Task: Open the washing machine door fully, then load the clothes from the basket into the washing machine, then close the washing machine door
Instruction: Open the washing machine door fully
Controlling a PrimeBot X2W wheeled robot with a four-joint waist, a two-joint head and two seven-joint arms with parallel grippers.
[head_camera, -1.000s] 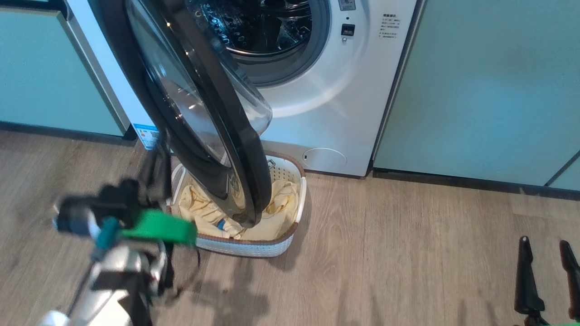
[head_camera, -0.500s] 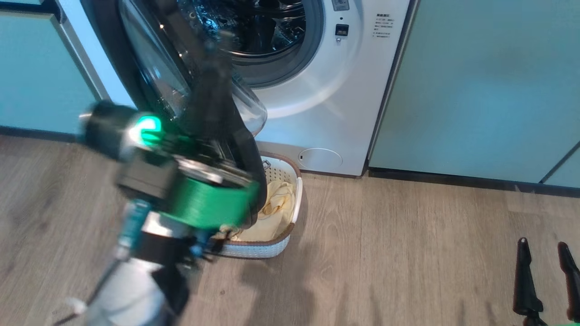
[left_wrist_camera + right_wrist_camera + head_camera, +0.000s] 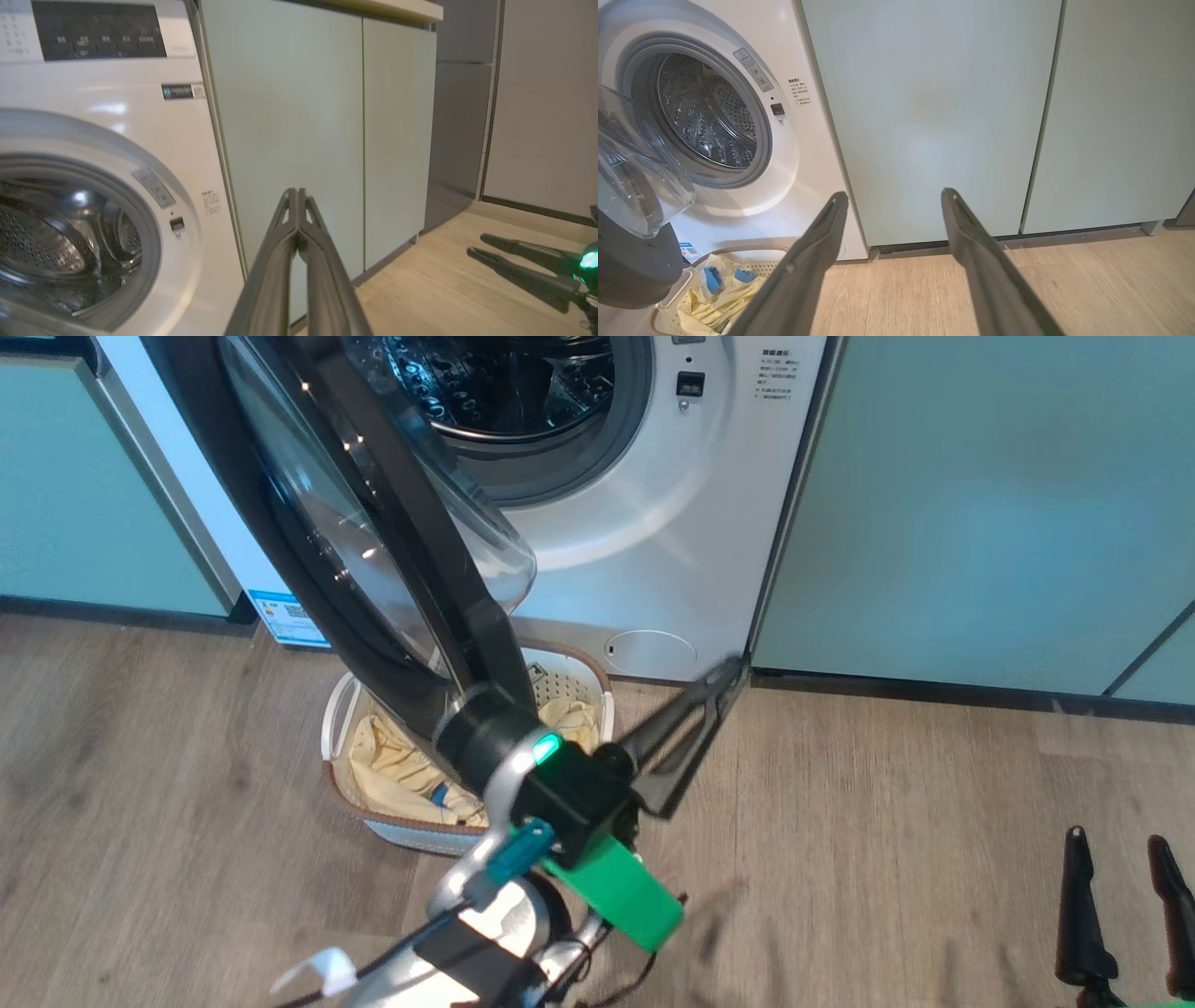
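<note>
The door (image 3: 373,523) stands swung out from the machine (image 3: 644,551), turned nearly edge-on to my head view: a wide glossy black rim around a clear bulging glass. Its lower edge hangs over the basket (image 3: 397,831), which sits on the floor (image 3: 840,859) just in front of the machine. The pale yellow clothes (image 3: 392,775) lie heaped inside it, partly hidden by the door and my left wrist.

My right wrist view looks from lower down: the door's glass (image 3: 635,196) bulges at the left, the steel drum (image 3: 705,121) is open to sight inside its grey gasket, and in the basket (image 3: 768,263) the clothes (image 3: 714,298) show two bright blue patches. My left wrist view adds the machine's dark control panel (image 3: 98,30) above the drum (image 3: 42,242), and green cabinets (image 3: 289,116) running off to the right.

My left pincer (image 3: 728,674) is closed, fingers pressed together with nothing between them. It points at the foot of the machine's right edge, clear of the basket and door. Its own camera shows the tips (image 3: 295,192) meeting in front of the cabinet.

My right pincer (image 3: 1120,835) rests low at the right over bare floor, well apart from the basket, fingers spread wide and empty (image 3: 894,193). The left wrist view also catches it (image 3: 475,245).
</note>
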